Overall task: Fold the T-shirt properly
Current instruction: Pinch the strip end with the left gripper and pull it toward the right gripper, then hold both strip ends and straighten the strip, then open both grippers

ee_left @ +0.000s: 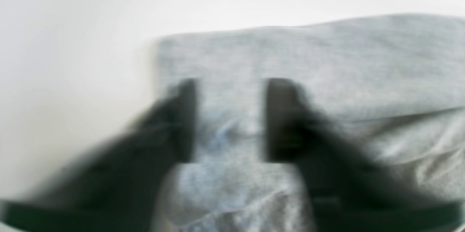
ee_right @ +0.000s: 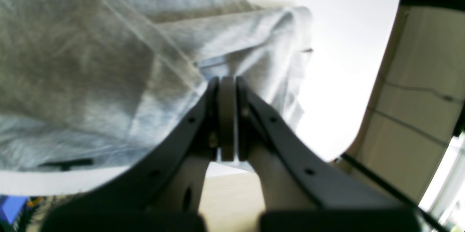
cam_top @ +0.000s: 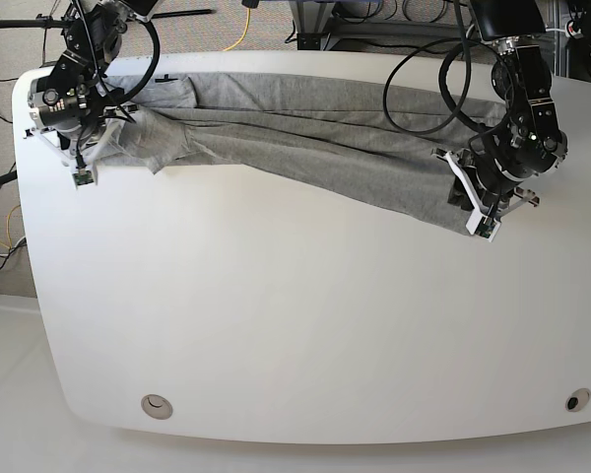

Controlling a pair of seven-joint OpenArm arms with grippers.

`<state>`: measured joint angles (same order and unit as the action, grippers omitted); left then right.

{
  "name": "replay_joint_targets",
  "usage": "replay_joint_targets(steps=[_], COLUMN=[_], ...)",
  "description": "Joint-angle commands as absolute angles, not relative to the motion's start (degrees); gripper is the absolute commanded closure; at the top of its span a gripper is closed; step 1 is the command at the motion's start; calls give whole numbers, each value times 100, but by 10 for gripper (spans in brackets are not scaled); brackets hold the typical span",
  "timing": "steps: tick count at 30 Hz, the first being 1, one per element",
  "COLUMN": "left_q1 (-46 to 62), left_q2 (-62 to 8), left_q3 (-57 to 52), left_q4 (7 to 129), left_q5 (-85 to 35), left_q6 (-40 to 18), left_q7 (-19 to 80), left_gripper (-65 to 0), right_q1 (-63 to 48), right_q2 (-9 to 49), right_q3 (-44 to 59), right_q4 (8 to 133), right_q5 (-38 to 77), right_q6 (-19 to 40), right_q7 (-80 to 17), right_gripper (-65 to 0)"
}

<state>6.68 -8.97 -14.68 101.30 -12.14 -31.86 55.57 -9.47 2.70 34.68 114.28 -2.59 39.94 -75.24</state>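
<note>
Up close, shut tight at the right gripper (ee_right: pixel 227 79), jaws flat against each other and pinching nothing, the T-shirt (cam_top: pixel 315 148) beyond the very tips. Lying on the table there, with grey cloth rumpled below the gripper. Parted at the left gripper (ee_left: pixel 230 86), both dark fingers (ee_left: pixel 185 116) standing apart over a squared corner of the fabric, though too blurred to tell whether touching it. Farther out, stretched in a long rumpled band between the two arms, along the far side of the white table (cam_top: pixel 295 325). Nearer half of that top bare.
</note>
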Motion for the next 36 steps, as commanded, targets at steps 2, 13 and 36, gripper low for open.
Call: replay_joint_targets(steps=[2, 13, 36], left_q1=[725, 1103, 1095], left_q2=[-840, -602, -848], left_q3=[-1499, -1481, -1490], left_q4=[10105, 9991, 8497], left_q5=[-1165, -989, -989], left_q6=[-3125, -3134, -3125], left_q7=[5464, 5270, 4435], left_gripper=[0, -6, -4], right_q1=[-1077, -1200, -884], right_q2=[286, 4, -40], right_q3=[3284, 3240, 3240], right_q4=[11512, 11222, 9631], right_q5=[-215, -690, -963], right_q6=[4000, 4000, 4000], right_q7=[-7336, -6888, -6018], right_gripper=[0, 0, 0])
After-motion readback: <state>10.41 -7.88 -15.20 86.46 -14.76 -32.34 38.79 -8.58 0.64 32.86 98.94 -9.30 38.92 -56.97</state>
